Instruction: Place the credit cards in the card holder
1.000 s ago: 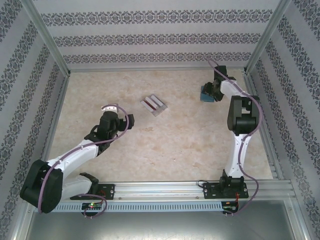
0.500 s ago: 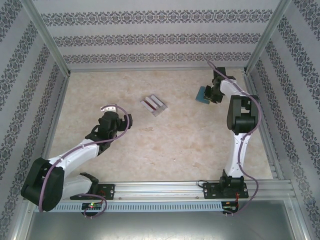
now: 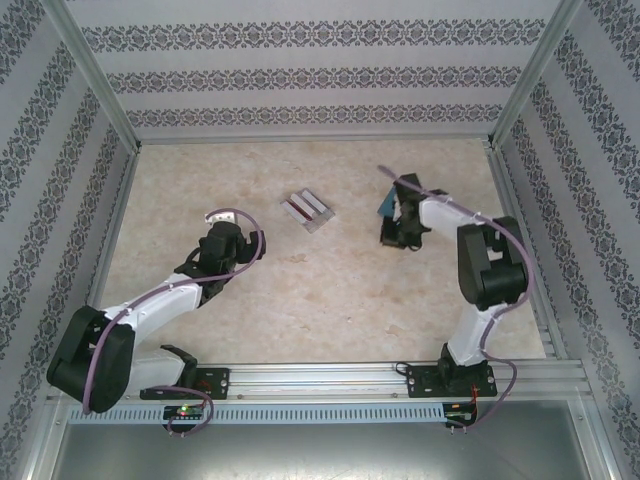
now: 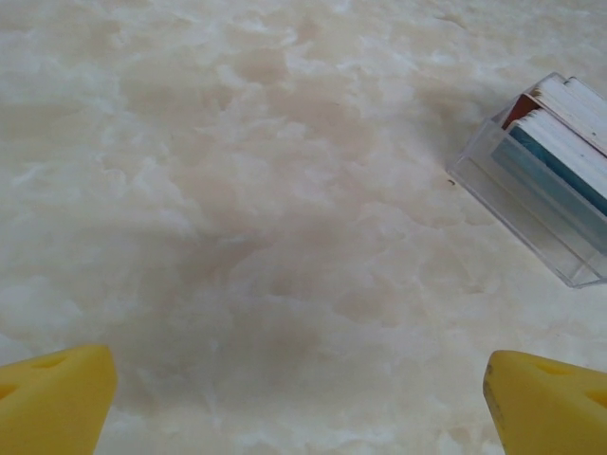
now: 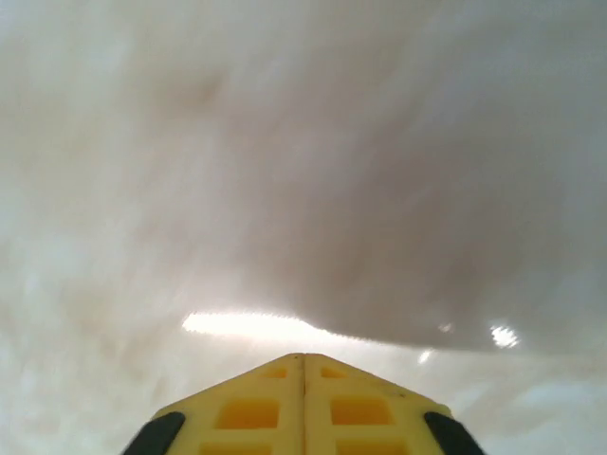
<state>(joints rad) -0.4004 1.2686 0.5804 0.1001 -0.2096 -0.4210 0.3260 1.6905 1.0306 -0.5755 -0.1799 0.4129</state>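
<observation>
Currently I have the marbled beige table on my overhead feed, with patterned walls on three sides. The left arm reaches from the near left corner into the table's left half. The right arm rises from the near edge close to the right edge and folds inward, its wrist pointing towards the table's centre.

The left tool is released. On its wrist feed I see the two yellow fingertips at the bottom corners, wide apart, with bare table between them. The right tool is clenched. On its wrist feed the yellow fingers meet along a seam, and past them the table is a blur.

A credit card shows as a teal patch right of the table's centre, towards the far edge, just beside the right tool. I cannot tell whether the tool grips it or merely touches it.

The other credit cards lie together in the card holder near the middle of the table, towards the far edge, between the two tools and apart from both. They are grey-silver with dark red stripes. On the left wrist feed they sit at the upper right in the holder, a clear case.
</observation>
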